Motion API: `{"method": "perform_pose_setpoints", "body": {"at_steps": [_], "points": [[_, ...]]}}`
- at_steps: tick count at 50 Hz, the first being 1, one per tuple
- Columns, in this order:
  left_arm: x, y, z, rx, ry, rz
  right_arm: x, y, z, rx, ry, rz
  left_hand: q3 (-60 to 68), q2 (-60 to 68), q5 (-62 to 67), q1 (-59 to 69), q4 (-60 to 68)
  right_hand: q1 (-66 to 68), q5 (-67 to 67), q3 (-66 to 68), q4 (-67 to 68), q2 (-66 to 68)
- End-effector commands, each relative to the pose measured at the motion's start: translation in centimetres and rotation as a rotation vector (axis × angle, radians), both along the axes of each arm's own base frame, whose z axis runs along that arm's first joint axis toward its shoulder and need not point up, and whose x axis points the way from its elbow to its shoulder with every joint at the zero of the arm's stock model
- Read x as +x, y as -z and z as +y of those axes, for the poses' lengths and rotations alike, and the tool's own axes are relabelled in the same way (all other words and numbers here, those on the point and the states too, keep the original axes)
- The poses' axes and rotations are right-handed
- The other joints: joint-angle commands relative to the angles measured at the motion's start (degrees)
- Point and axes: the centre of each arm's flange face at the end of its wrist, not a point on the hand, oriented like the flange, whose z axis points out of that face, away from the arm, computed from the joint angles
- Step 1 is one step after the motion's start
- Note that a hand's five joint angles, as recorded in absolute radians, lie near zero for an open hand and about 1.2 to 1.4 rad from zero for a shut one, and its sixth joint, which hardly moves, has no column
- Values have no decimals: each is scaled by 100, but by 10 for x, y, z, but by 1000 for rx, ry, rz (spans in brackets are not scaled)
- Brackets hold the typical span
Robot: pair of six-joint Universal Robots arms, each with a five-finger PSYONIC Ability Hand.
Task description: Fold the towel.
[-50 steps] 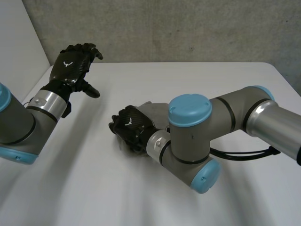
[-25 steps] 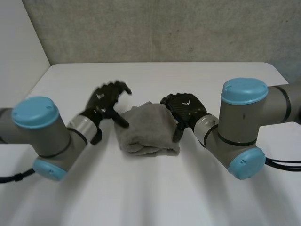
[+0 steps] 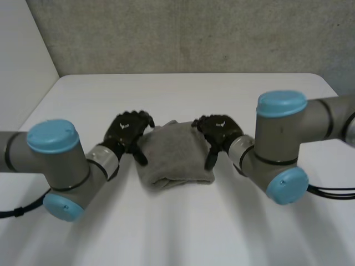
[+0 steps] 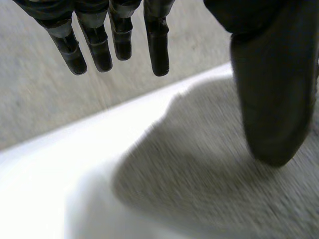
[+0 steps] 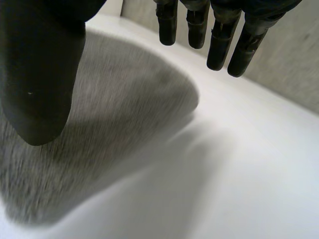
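White worktop (image 3: 177, 227) runs back to a grey, rough wall (image 3: 183, 33), and you can see its far edge as a straight line with rounded corners at both ends. On the robot's left a pale side panel (image 3: 22, 61) stands along the worktop's edge.

You have the towel (image 3: 175, 155) near the middle of the worktop, well away from every edge. It is grey and lies as a thick, folded bundle, with a rolled fold along its near edge and a rounded far corner.

Your left hand (image 3: 126, 130) sits at the towel's left edge and your right hand (image 3: 219, 130) at its right edge, so the bundle lies between them.

In the left wrist view the fingers (image 4: 157, 45) hang straight and slightly spread, apart from the thumb (image 4: 271, 99). The thumb is over the cloth, though you cannot tell whether it touches. Nothing is pinched.

The right wrist view shows the same: straight fingers (image 5: 219, 45) over bare worktop past the towel's rounded edge, the thumb (image 5: 40, 84) over the cloth, and the hand spread and holding nothing.

You have bare worktop behind the towel up to the wall and a wide bare stretch in front of it. The left arm (image 3: 55, 160) and right arm (image 3: 280, 149) flank that front stretch.
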Motion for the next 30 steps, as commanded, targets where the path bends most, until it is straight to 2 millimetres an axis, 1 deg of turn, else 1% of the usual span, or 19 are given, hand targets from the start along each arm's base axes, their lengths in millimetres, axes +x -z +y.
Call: {"method": "perform_pose_setpoints", "body": {"at_steps": [1,2,3,5,6,7,8,9,10,11,12,13,15,19,22,30], "points": [[3,-69,-1,-152,-15,90,-15,-68,-3,-130,57,-71,-415,-292,-198,-363,-387,-258,-312,-379,-436,-348],[4,-88,-1,-188,-21,122,-24,-92,-6,-185,100,-101,-448,-325,-232,-396,-421,-258,-312,-379,-436,-348],[4,-88,-1,-189,-21,122,-24,-92,-6,-185,101,-102,-449,-326,-232,-397,-421,-258,-312,-379,-436,-348],[8,-120,1,-236,-37,198,-39,-129,-10,-268,176,-152,-466,-343,-249,-413,-438,-258,-312,-379,-436,-348],[8,-120,1,-236,-37,198,-39,-129,-10,-268,176,-152,-466,-343,-249,-413,-438,-258,-312,-379,-436,-348],[10,-135,3,-248,-50,240,-45,-143,-12,-297,210,-171,-482,-359,-266,-430,-455,-258,-312,-379,-436,-348],[10,-135,3,-248,-50,240,-51,-152,-14,-318,235,-181,-482,-359,-266,-430,-455,-258,-312,-379,-436,-348],[14,-149,3,-252,-67,274,-51,-152,-14,-319,235,-181,-482,-359,-266,-430,-455,-258,-312,-379,-436,-348],[14,-149,3,-252,-67,274,-56,-157,-15,-331,257,-184,-482,-359,-266,-430,-455,-258,-312,-379,-436,-348],[19,-156,2,-239,-89,286,-60,-162,-17,-343,274,-188,-482,-359,-266,-430,-455,-258,-312,-379,-436,-348],[25,-161,0,-225,-111,288,-60,-162,-17,-343,274,-188,-482,-359,-266,-430,-455,-258,-312,-379,-436,-348],[25,-161,0,-225,-112,288,-65,-165,-19,-349,290,-187,-482,-359,-266,-430,-455,-258,-312,-379,-436,-348],[34,-164,-4,-190,-144,274,-68,-166,-20,-350,301,-185,-482,-359,-266,-430,-455,-258,-312,-379,-436,-348],[36,-166,-4,-160,-153,258,-70,-168,-22,-335,309,-174,-482,-359,-266,-430,-455,-258,-312,-379,-436,-348],[36,-163,-4,-135,-157,248,-71,-168,-21,-319,311,-165,-482,-359,-266,-430,-455,-258,-312,-379,-436,-348],[37,-163,-6,-132,-161,244,-73,-170,-22,-321,316,-168,-482,-359,-266,-430,-455,-258,-312,-379,-436,-348]]}}
